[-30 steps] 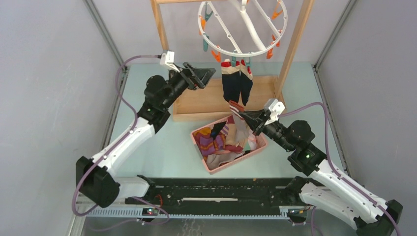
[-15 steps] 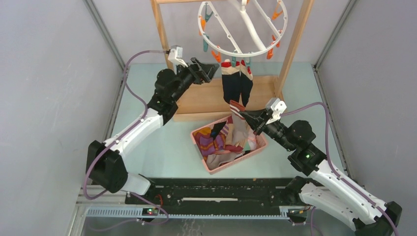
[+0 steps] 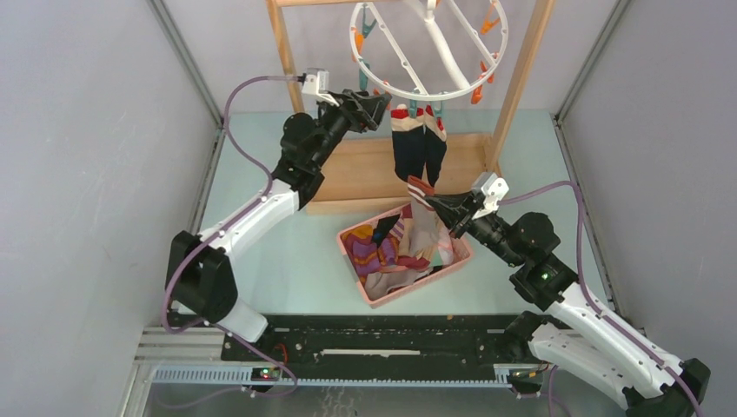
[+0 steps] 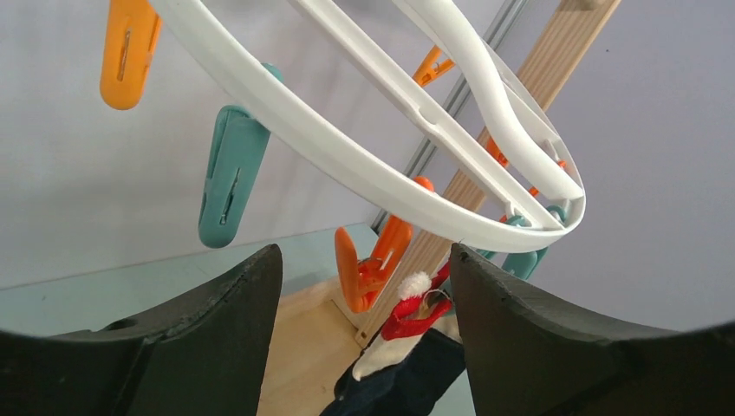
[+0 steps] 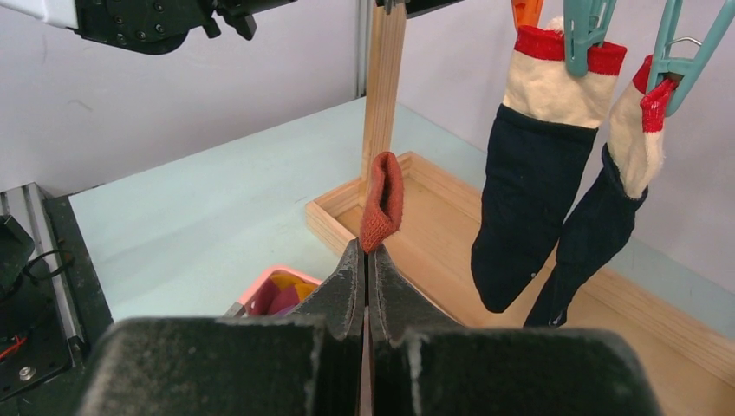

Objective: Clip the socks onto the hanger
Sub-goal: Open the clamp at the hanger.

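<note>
Over the table (image 3: 261, 252), right tool (image 5: 366, 251) pinches a sock (image 5: 382, 204); left tool (image 4: 364, 256) gapes.

Glossy white plastic hanger (image 4: 347, 159) (matt knit-cloth socks (image 5: 529, 191))

White-and-black arms (image 3: 252, 217), purple cables (image 3: 228, 117)

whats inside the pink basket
A heap of socks, purple-orange striped and cream ones on top. The basket floor and whatever lies under the heap are covered.
</note>
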Action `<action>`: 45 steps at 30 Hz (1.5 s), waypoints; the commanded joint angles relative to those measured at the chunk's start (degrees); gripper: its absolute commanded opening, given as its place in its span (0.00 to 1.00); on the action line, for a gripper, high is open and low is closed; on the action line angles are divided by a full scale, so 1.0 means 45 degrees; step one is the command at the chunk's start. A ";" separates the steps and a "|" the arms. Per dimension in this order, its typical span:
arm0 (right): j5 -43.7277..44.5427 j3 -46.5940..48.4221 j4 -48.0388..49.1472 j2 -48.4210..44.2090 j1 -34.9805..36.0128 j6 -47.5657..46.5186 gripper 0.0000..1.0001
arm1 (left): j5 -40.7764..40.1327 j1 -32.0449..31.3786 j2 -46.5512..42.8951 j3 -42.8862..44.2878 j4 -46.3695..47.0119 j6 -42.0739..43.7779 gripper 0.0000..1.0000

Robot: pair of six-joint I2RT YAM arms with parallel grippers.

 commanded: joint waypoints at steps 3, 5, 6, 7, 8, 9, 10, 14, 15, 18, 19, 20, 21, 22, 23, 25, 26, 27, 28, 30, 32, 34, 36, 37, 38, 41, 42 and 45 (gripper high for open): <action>-0.0107 0.0022 0.0516 -0.0243 -0.0165 0.0206 0.00 | -0.0253 -0.0250 0.0369 0.1005 0.0837 0.0833 0.74; -0.0125 0.0012 0.0520 -0.0259 -0.0187 0.0209 0.00 | -0.0321 -0.0276 0.0444 0.1047 0.0837 0.0946 0.74; -0.0127 0.0016 0.0525 -0.0262 -0.0198 0.0207 0.00 | -0.0372 -0.0280 0.0497 0.1065 0.0837 0.1020 0.74; -0.0144 0.0012 0.0543 -0.0265 -0.0204 0.0207 0.00 | -0.0422 -0.0286 0.0538 0.1094 0.0837 0.1083 0.74; -0.0145 0.0011 0.0545 -0.0275 -0.0215 0.0210 0.00 | -0.0453 -0.0304 0.0574 0.1139 0.0837 0.1157 0.73; -0.0144 0.0018 0.0545 -0.0267 -0.0206 0.0217 0.00 | -0.0474 -0.0318 0.0621 0.1169 0.0837 0.1237 0.73; -0.0163 0.0022 0.0564 -0.0260 -0.0224 0.0226 0.00 | -0.0479 -0.0337 0.0663 0.1229 0.0839 0.1296 0.71; -0.0185 0.0022 0.0584 -0.0300 -0.0238 0.0227 0.00 | -0.0570 -0.0326 0.0825 0.1385 0.0837 0.1502 0.69; -0.0186 0.0017 0.0584 -0.0309 -0.0243 0.0227 0.00 | -0.0591 -0.0343 0.0847 0.1346 0.0837 0.1533 0.69; -0.0203 0.0022 0.0565 -0.0318 -0.0251 0.0228 0.00 | -0.0640 -0.0342 0.0901 0.1403 0.0837 0.1690 0.70; -0.0215 0.0012 0.0575 -0.0328 -0.0257 0.0227 0.00 | -0.0660 -0.0357 0.0949 0.1443 0.0837 0.1733 0.70; -0.0223 0.0021 0.0583 -0.0317 -0.0263 0.0227 0.00 | -0.0680 -0.0356 0.0977 0.1490 0.0837 0.1775 0.70; -0.0224 0.0022 0.0601 -0.0328 -0.0264 0.0244 0.00 | -0.0702 -0.0349 0.1010 0.1562 0.0846 0.1810 0.70; -0.0225 0.0017 0.0603 -0.0325 -0.0278 0.0236 0.00 | -0.0732 -0.0358 0.1049 0.1607 0.0870 0.1836 0.70; -0.0225 0.0017 0.0618 -0.0324 -0.0283 0.0255 0.00 | -0.0748 -0.0354 0.1085 0.1630 0.0934 0.1881 0.70; -0.0240 0.0018 0.0623 -0.0345 -0.0274 0.0247 0.00 | -0.0869 -0.0359 0.1135 0.1690 0.1006 0.1912 0.70; -0.0244 0.0022 0.0623 -0.0354 -0.0282 0.0246 0.00 | -0.0911 -0.0359 0.1167 0.1716 0.1012 0.1952 0.70; -0.0244 0.0017 0.0623 -0.0345 -0.0283 0.0249 0.00 | -0.0963 -0.0359 0.1193 0.1759 0.1022 0.1941 0.70; -0.0244 0.0021 0.0623 -0.0366 -0.0283 0.0251 0.00 | -0.0981 -0.0354 0.1215 0.1800 0.1031 0.1946 0.69; -0.0244 0.0021 0.0623 -0.0379 -0.0278 0.0256 0.00 | -0.1025 -0.0378 0.1270 0.1866 0.1066 0.1941 0.69; -0.0244 0.0021 0.0623 -0.0403 -0.0293 0.0256 0.00 | -0.1053 -0.0373 0.1333 0.1941 0.1071 0.1945 0.69; -0.0245 0.0022 0.0623 -0.0412 -0.0303 0.0257 0.00 | -0.1097 -0.0375 0.1365 0.2000 0.1071 0.1941 0.69; -0.0254 0.0022 0.0642 -0.0418 -0.0292 0.0248 0.00 | -0.1092 -0.0369 0.1404 0.2031 0.1117 0.1955 0.69; -0.0260 0.0020 0.0643 -0.0421 -0.0319 0.0246 0.00 | -0.1069 -0.0377 0.1421 0.2066 0.1160 0.1969 0.69; -0.0261 0.0022 0.0643 -0.0429 -0.0322 0.0246 0.00 | -0.1061 -0.0378 0.1439 0.2100 0.1182 0.1961 0.69; -0.0264 0.0022 0.0662 -0.0447 -0.0337 0.0247 0.00 | -0.0991 -0.0369 0.1534 0.2246 0.1227 0.1989 0.69; -0.0264 0.0022 0.0662 -0.0454 -0.0341 0.0239 0.00 | -0.0953 -0.0377 0.1580 0.2291 0.1227 0.2012 0.69; -0.0264 0.0017 0.0631 -0.0474 -0.0352 0.0228 0.00 | -0.0859 -0.0375 0.1655 0.2375 0.1244 0.2111 0.66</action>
